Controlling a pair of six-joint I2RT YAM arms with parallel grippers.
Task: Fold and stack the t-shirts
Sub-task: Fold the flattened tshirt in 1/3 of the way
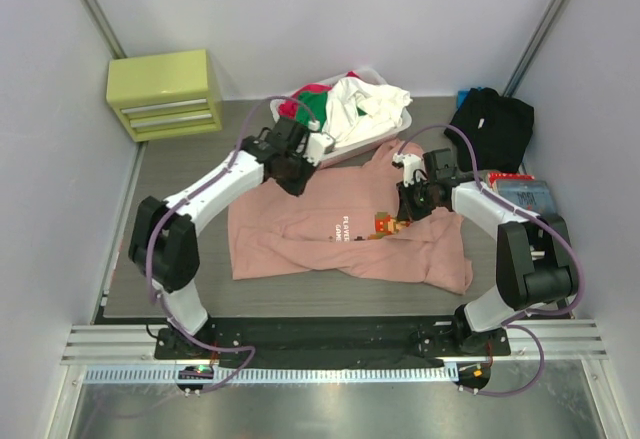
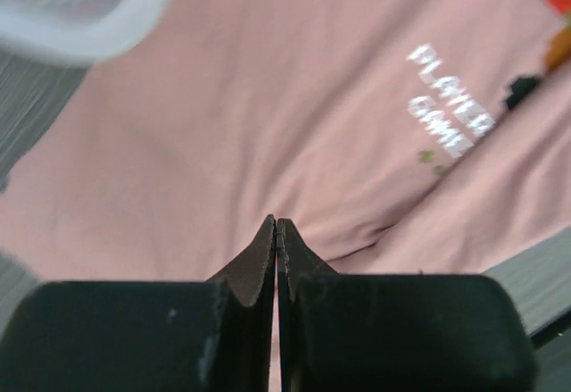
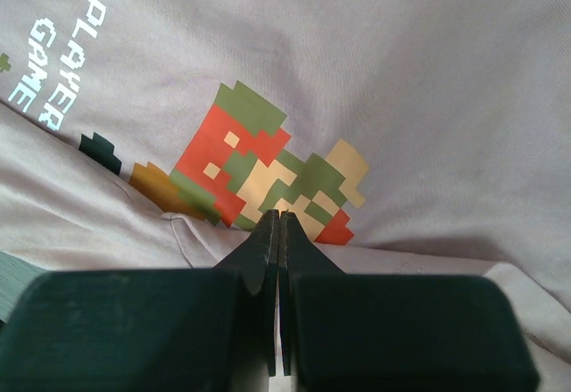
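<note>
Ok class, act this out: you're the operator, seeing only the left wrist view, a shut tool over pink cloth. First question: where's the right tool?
Observer: The right tool is shut too, its tips over the pixel-character print.
Operator: Is the shirt folded?
Observer: No. The pink t-shirt lies spread and rumpled on the table.
Operator: Where's the other one?
Observer: The black t-shirt sits bunched at the far right.
</note>
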